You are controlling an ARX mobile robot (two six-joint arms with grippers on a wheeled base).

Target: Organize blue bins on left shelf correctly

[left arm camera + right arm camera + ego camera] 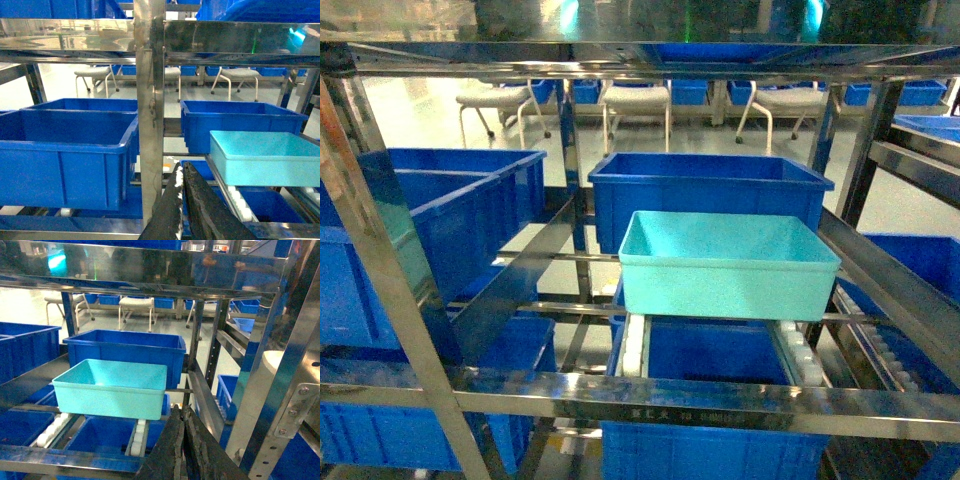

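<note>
The light turquoise blue bin (725, 265) rests empty on the white roller tracks (635, 345) of the left shelf (620, 392), in the middle bay, in front of a dark blue bin (708, 190). It also shows as the turquoise bin (265, 156) in the left wrist view and the turquoise bin (111, 387) in the right wrist view. My left gripper (181, 167) is shut and empty, in front of a steel post (150, 115). My right gripper (182, 411) is shut and empty, just right of the bin's near corner. Neither gripper appears in the head view.
Dark blue ribbed bins (430, 225) fill the left bay and the lower level (715, 440). More bins (920, 270) sit at the right. Angled steel rails (895, 290) and posts (380, 280) frame each bay. White chairs (635, 100) stand on the floor behind.
</note>
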